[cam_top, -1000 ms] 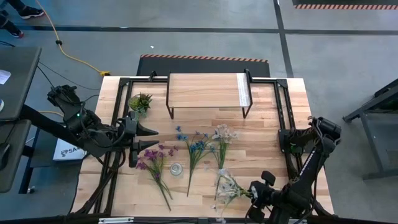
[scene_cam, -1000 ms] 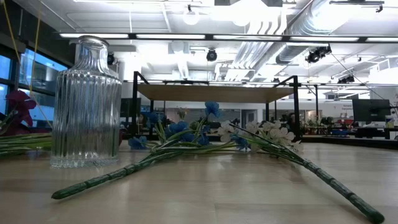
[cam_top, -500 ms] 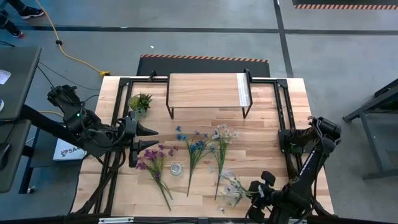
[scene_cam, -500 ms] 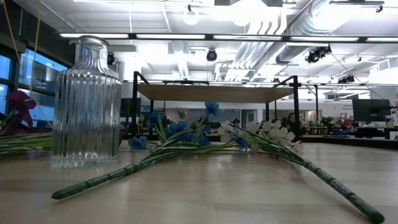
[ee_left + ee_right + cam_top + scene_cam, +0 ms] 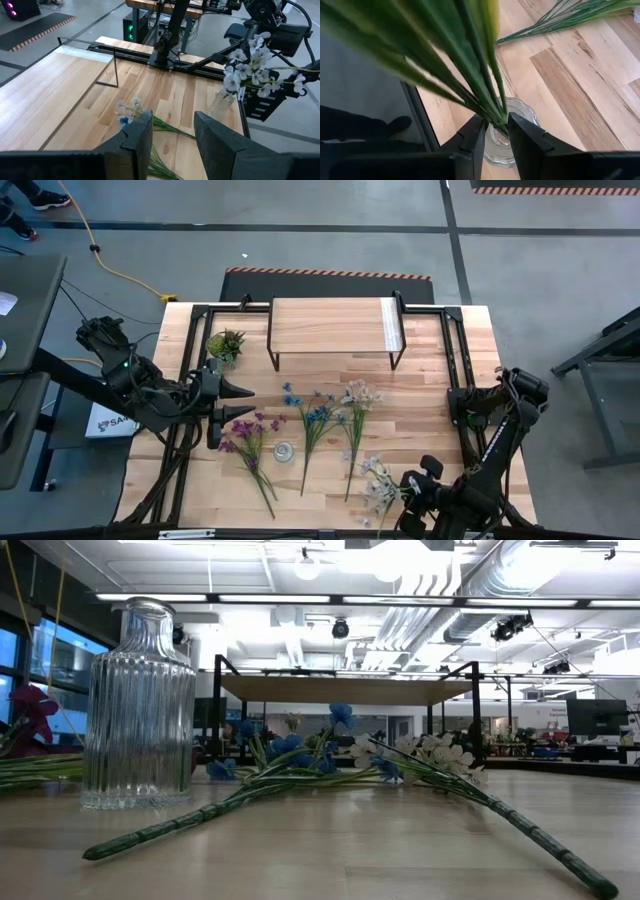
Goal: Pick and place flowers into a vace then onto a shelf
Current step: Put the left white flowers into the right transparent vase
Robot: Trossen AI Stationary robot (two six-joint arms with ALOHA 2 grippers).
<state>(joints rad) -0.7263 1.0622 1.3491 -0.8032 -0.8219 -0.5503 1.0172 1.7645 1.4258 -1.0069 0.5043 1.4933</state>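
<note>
My right gripper stands near the table's near edge, shut on a spray of white flowers. Right below its fingertips the right wrist view shows a clear glass vase's mouth. The left wrist view shows that vase under the blossoms. In the high view the gripper and blossoms cover that spot. Purple, blue and white sprays lie flat on the table. The shelf stands at the far edge. My left gripper waits open at the left. My right gripper pinches the white spray's bundled green stems between its two fingers, low on the spray. The fingers slant steeply down over the vase. The spray is lifted clear of the table and leans toward the table's left. Whether the stem ends are inside the vase mouth is hidden.
A ribbed clear glass vase stands upright between the purple and blue sprays. A small green potted plant sits at the far left. Black rails run along the table's sides. The table's edge is close to the vase below my right gripper.
The held white spray's blossoms have drawn in toward my right gripper and the table's near edge. From above they now look more bunched. Both arms have kept still, and the sprays on the table have not moved.
</note>
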